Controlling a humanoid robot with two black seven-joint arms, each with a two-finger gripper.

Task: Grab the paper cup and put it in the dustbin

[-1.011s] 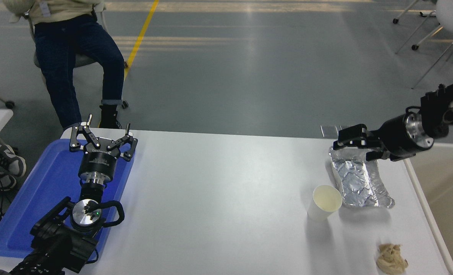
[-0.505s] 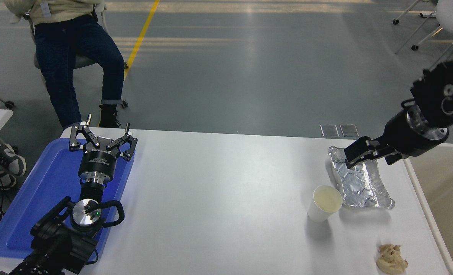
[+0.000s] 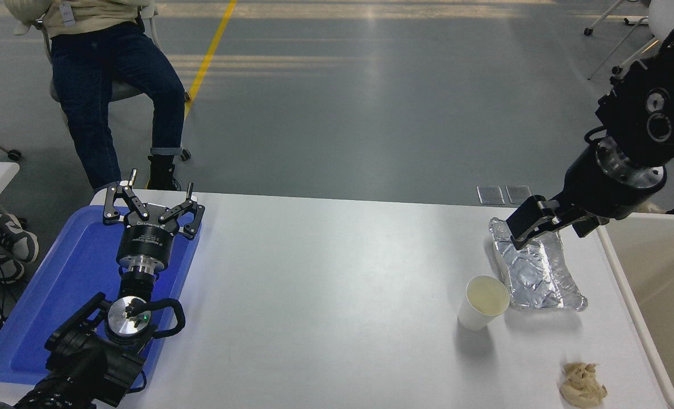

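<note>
- The small white tapered paper cup (image 3: 483,303) stands upright on the white table (image 3: 325,284) in the lower right of the frame, mouth up, its cream inside apparently empty.
- It sits just beside the near left corner of the crinkled silver foil tray (image 3: 533,272); whether they touch cannot be told.
- The large beige plastic dustbin (image 3: 658,295) shows at the right edge, beyond the table's side.
- The right gripper (image 3: 533,227) hangs over the far end of the foil tray, up and right of the cup, holding nothing; whether its jaws are apart cannot be told.
- The left gripper (image 3: 154,214) is parked over the flat blue tray (image 3: 47,307) at the lower left, fingers spread, empty.
- A crumpled tan scrap (image 3: 582,386) lies near the bottom right corner.
- The cup is probably very light, thin-walled and easily crushed or tipped; a gentle pinch across the wall just below the rolled rim, where it is stiffest, looks safest.
</note>
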